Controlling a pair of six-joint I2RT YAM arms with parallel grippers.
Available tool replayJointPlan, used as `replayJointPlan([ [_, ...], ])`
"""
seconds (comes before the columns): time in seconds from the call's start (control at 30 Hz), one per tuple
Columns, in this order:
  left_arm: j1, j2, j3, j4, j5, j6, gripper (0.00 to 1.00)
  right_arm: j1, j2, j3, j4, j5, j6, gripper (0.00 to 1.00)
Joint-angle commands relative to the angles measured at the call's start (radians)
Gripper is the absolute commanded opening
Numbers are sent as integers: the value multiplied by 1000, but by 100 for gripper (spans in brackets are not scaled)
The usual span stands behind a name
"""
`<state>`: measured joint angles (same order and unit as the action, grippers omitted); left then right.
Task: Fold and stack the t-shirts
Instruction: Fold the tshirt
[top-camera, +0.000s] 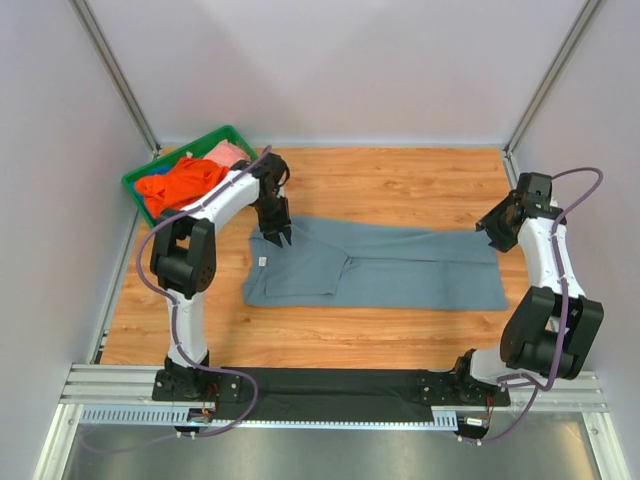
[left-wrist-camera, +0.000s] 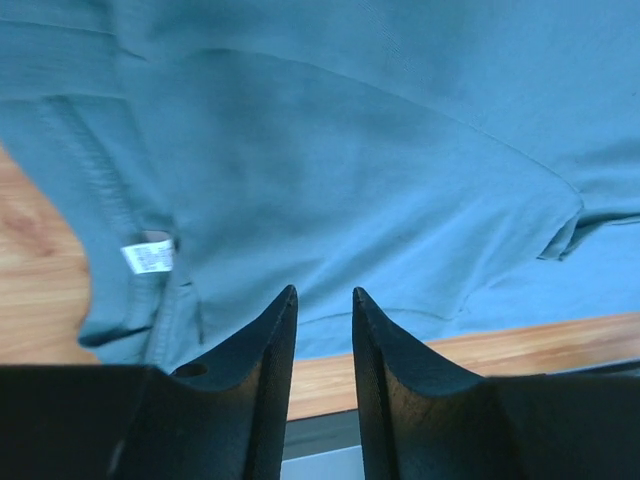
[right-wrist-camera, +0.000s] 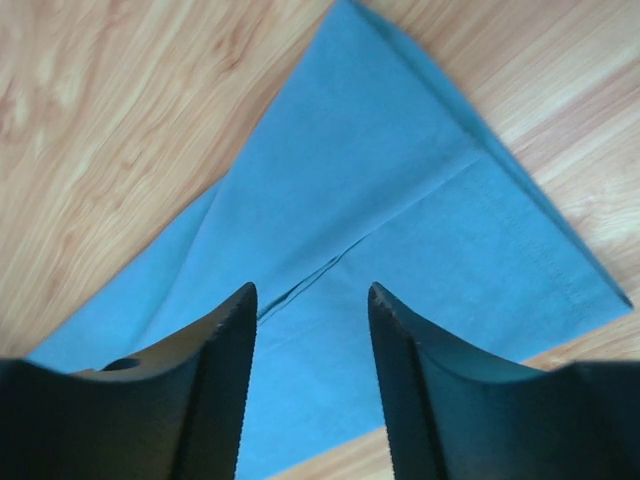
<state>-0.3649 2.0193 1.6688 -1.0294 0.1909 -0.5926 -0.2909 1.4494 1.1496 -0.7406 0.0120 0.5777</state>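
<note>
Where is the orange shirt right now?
Seen from above, the orange shirt lies in the green bin at the far left corner of the table, next to a pink shirt.

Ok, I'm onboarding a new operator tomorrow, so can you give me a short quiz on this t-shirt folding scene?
1. True or false: the left gripper is clamped on the grey-blue t-shirt.
2. Where is the orange t-shirt? A) in the green bin; B) spread flat on the wooden table; C) held up in the air.
3. Fill in: the white neck label shows in the ___ wrist view.

Key: 1 false, its fingers are open above the cloth; 2 A; 3 left.
</note>
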Motion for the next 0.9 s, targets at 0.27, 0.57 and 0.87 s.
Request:
replayJointPlan([
  [0.27, -95, 265, 239, -64, -143, -70, 35, 48, -133, 107, -124, -175, 36, 75],
  [0.57, -94, 512, 580, 63, -121, -93, 35, 133, -219, 76, 29, -178, 260, 91],
  [0.87, -51, 690, 884, 583, 237, -384, 40, 228, -129, 126, 34, -92, 148, 91],
])
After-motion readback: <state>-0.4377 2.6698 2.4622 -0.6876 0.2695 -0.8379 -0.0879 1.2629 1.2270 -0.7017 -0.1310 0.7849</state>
